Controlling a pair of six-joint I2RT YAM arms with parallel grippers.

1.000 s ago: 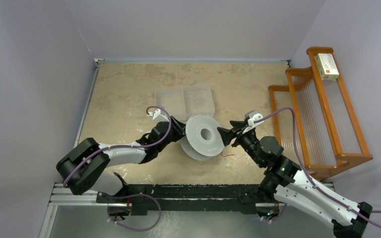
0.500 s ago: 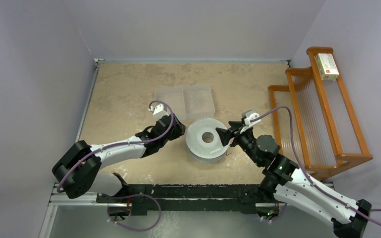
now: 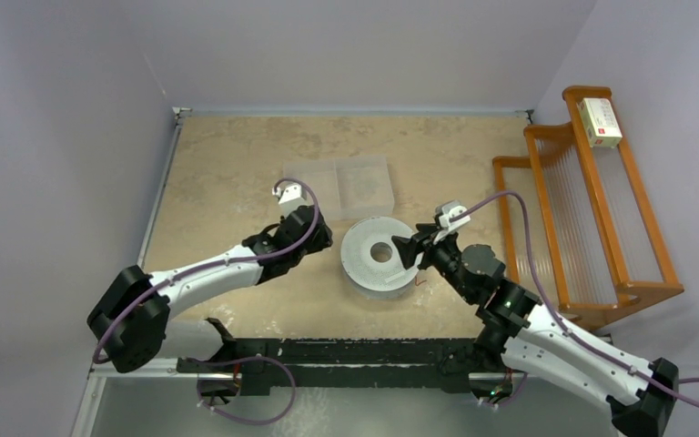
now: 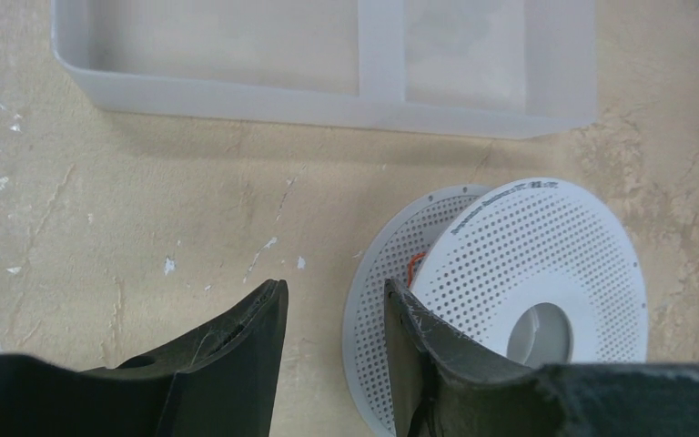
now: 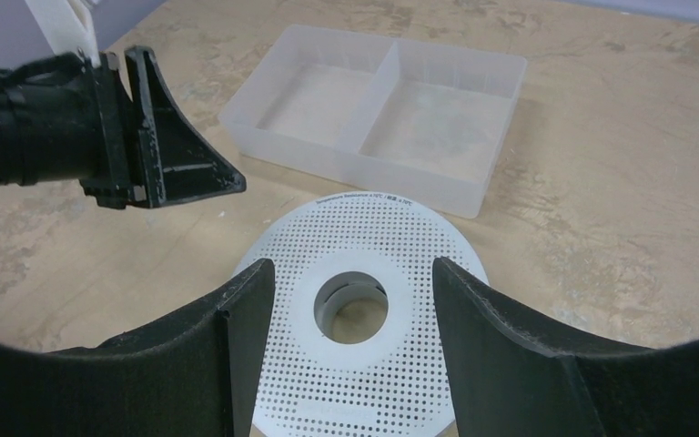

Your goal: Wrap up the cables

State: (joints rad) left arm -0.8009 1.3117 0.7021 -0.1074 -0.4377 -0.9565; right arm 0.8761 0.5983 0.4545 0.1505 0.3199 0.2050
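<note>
Cables [image 4: 412, 266]: only a short red-orange end past the right rim and a bit btwn the two discs show of what's on the spool [image 4: 528, 273], which lies flat on the table [image 3: 227, 173] just robot-side of the tray [image 4: 328, 105]; how much is wound, can't tell. L gripper [image 4: 334, 293]: jaws apart, nothing btwn them but bare table, one tip right by the spool's lower disc, touching or not can't tell. R gripper [image 5: 350, 266]: jaws wide apart too, poised over the top disc w/ the hub hole seen btwn them, clamped on nothing. Handling, prob: wire is thread-thin, limp, v. light, so it would slip from a loose pinch, kink, or snag on a disc edge; best pinched w/ fingertips near a free end & kept lightly taut. Spool looks stiff, light, apt to slide, so it wants steadying at rim or hub. L arm stretches low from its base across to the spool's left side; R arm comes in from the right, elbow bent, wrist aimed left at the spool
</note>
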